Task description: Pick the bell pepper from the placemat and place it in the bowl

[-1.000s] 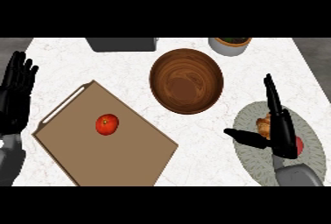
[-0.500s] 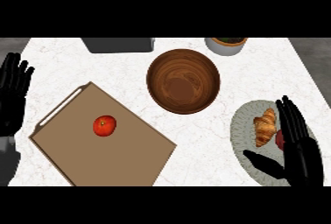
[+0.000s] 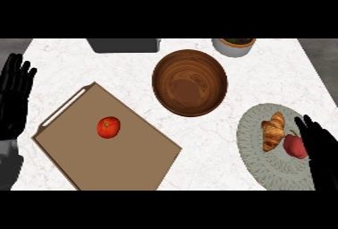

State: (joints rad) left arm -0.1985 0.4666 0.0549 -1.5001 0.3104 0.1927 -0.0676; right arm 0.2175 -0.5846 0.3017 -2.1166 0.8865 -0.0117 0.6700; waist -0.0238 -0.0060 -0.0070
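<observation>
Counter (image 3: 198, 134) of white marble, seen from above, with a wooden bowl (image 3: 189, 82) at its centre. Right and below the bowl lies a round grey placemat (image 3: 254, 154) holding a croissant (image 3: 272, 131) and, just beside it, a red pepper (image 3: 294, 146). The right hand (image 3: 321, 150), fingers straight and holding nothing, lies over the placemat's right edge, touching or just beside the pepper. Left and below the bowl sits a brown board (image 3: 105, 145) with a tomato (image 3: 109, 127) on it. Far left of the bowl, the left hand (image 3: 14, 96) rests open, fingers up. Above the bowl stand a dark box (image 3: 124, 44) and a grey pot (image 3: 234, 46).
</observation>
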